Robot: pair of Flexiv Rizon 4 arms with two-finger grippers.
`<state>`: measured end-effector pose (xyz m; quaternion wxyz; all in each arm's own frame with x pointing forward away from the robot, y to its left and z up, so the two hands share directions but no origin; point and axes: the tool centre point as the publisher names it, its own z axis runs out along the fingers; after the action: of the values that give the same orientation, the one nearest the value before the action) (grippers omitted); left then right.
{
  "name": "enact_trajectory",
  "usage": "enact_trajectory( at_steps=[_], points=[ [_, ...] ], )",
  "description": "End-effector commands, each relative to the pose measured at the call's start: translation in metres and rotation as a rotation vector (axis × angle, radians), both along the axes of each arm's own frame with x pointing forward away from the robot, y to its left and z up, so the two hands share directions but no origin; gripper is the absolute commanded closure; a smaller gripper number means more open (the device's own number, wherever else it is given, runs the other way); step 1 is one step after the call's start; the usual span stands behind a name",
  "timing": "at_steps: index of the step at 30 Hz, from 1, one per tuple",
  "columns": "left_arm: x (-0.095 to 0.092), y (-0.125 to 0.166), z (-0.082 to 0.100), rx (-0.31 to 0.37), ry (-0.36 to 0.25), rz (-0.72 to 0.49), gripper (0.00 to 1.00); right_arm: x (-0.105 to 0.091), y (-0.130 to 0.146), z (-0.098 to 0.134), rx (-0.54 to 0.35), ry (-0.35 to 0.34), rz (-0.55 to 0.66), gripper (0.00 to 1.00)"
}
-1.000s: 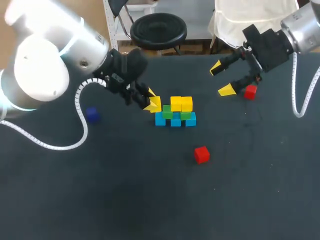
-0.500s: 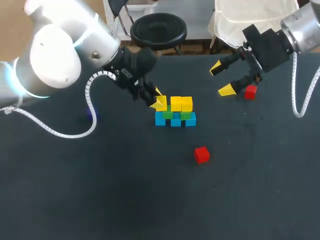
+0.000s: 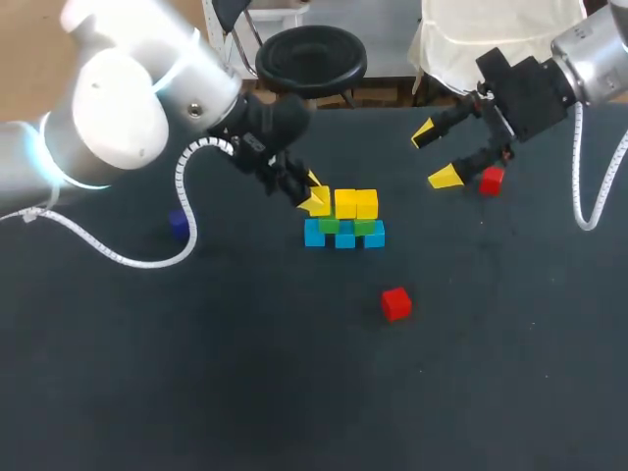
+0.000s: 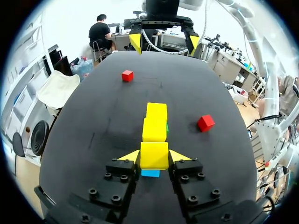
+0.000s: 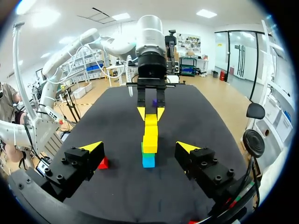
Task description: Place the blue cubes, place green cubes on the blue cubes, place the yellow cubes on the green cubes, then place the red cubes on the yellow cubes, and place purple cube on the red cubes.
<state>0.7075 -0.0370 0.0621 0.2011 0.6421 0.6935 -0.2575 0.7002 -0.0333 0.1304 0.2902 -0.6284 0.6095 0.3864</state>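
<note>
11 cubes [image 3: 396, 303], 2 tools [image 3: 436, 156]

The table [image 3: 245, 392] is dark and matt on top. The yellow cube [image 4: 154, 155] looks like smooth plastic. The left arm [image 3: 108, 118] has a glossy white shell; the right arm [image 3: 594, 49] looks like silvery metal.

blue cubes [image 3: 343, 237]: three light-blue cubes are set slightly apart in a row near the middle of the bench [image 3: 245, 392].
green cubes [image 3: 329, 225]: two are stacked on the blue row and largely covered from above.
yellow cubes [image 3: 355, 203]: two are laid side by side, touching, on the green layer.
third yellow cube [image 4: 154, 155]: it is gripped level between the fingers of the left claw [image 3: 312, 199], at the row's left end, in line with the other two.
near red cube [image 3: 396, 303]: it is laid alone, in front of the stack.
far red cube [image 3: 492, 180]: it is laid toward the far right.
purple cube [image 3: 178, 224]: it is laid alone, well left of the stack.
</note>
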Motion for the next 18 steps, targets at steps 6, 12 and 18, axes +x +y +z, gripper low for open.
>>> enact_trajectory(
  at_steps=[6, 12, 18],
  points=[
    [0.0067, -0.0039, -0.0023, 0.006, 0.005, -0.017, 1.00, -0.0002, -0.0001, -0.0001, 0.001, -0.001, 0.000, 0.00],
    [0.0075, -0.0031, -0.0027, 0.010, 0.006, -0.019, 1.00, -0.0002, -0.0001, -0.0001, 0.001, -0.001, 0.000, 0.00],
    [0.0074, -0.0040, -0.0029, 0.007, 0.007, -0.018, 1.00, -0.0002, -0.0001, -0.0001, 0.001, -0.001, 0.000, 0.00]
  ],
)
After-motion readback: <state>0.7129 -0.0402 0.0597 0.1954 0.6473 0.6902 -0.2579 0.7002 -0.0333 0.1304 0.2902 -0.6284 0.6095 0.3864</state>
